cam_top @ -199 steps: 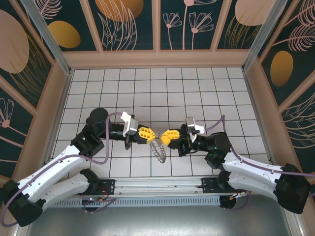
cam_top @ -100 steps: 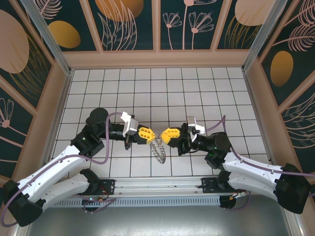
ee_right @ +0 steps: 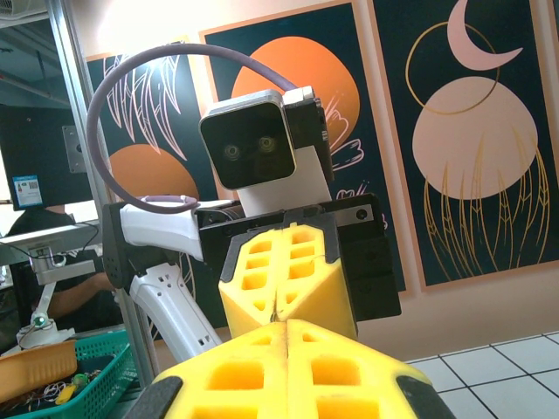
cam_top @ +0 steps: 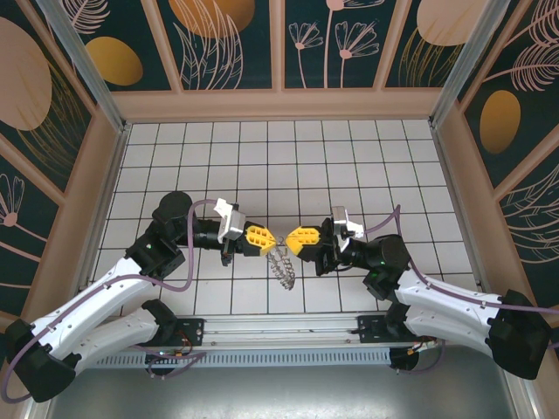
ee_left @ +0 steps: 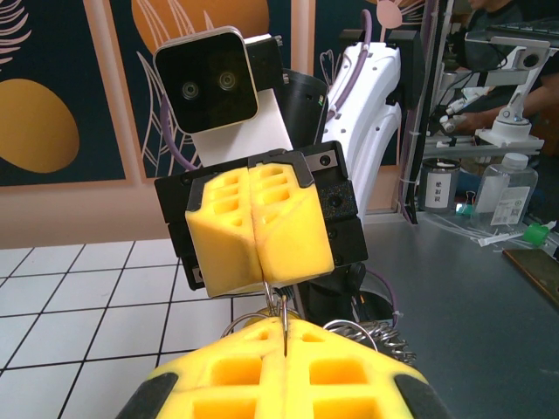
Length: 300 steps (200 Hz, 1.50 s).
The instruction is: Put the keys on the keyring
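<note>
At the keyring (cam_top: 281, 264) my left gripper (cam_top: 271, 241) and right gripper (cam_top: 289, 242) blocked each other nose to nose; beyond it, tiled floor (cam_top: 288, 166) lay free.

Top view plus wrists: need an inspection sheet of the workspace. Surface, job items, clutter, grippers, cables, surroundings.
Surface: white tiled table with a dark grid.
Job's things: keyring hangs above the tiles, just below the meeting fingertips; key not made out.
Clutter: nothing seen on the tiles.
Grippers: left gripper shut on a thin wire of the keyring; right gripper shut, tip to tip with it, what it pinches unclear.
Cables: purple cable looped along each arm, none lying across the tiles.
Surroundings: patterned wall panels; bottles and a green basket beyond the table.
</note>
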Each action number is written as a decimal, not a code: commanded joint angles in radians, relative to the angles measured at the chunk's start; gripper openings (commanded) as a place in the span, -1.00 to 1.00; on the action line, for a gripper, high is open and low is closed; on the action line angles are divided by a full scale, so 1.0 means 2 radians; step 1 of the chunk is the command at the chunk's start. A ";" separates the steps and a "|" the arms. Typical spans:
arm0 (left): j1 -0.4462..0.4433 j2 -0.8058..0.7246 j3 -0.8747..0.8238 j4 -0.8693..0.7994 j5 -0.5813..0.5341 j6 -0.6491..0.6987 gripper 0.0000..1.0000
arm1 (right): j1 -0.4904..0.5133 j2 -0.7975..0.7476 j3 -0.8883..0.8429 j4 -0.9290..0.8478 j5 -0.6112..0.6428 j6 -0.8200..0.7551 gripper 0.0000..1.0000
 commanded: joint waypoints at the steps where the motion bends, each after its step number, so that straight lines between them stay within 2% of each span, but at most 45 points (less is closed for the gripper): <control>1: 0.000 -0.007 0.017 0.009 0.013 -0.004 -1.00 | 0.004 0.004 0.002 0.033 0.000 -0.005 -1.00; 300: 0.000 -0.009 0.016 0.005 -0.002 0.001 -1.00 | 0.004 0.031 0.012 0.069 -0.044 0.020 -1.00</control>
